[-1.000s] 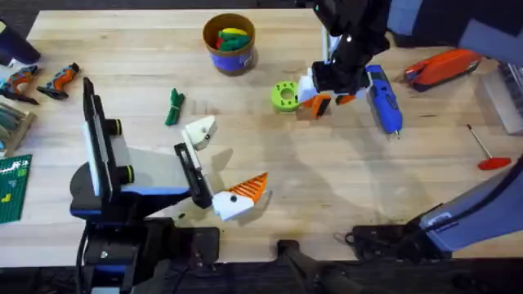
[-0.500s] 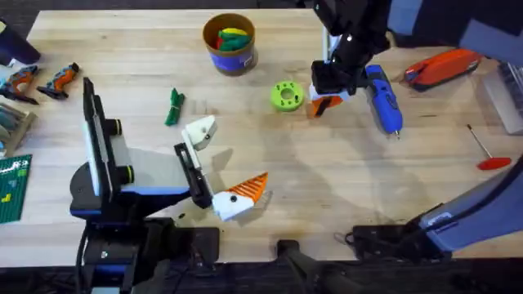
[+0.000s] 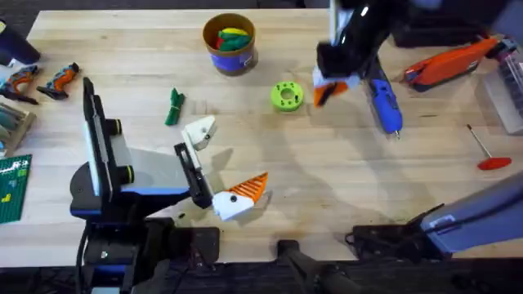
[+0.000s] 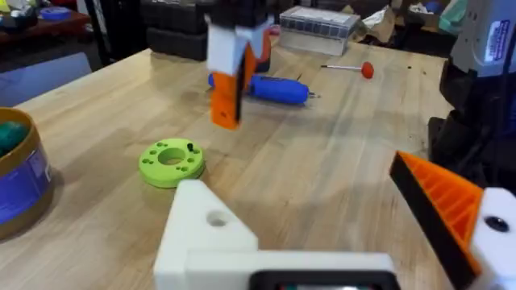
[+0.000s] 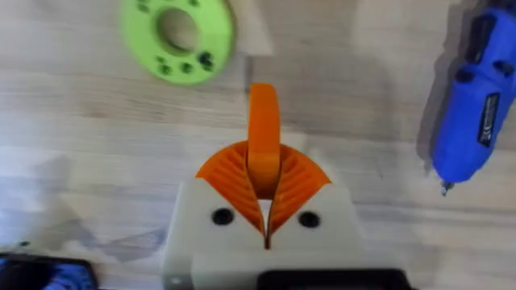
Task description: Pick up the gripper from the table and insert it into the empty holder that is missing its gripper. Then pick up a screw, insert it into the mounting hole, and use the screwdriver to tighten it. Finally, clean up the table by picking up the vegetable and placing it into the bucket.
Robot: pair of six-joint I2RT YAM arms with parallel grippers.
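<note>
Orange gripper piece [image 5: 263, 137] sits pinched tight in the right gripper [image 3: 331, 82], upper right of the overhead view, above the worktop [image 3: 327, 180].

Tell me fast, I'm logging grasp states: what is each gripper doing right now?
Left gripper: open, holding nothing; one finger lacks its orange tip.
Right gripper: shut on the orange gripper piece, lifted off the table.
</note>
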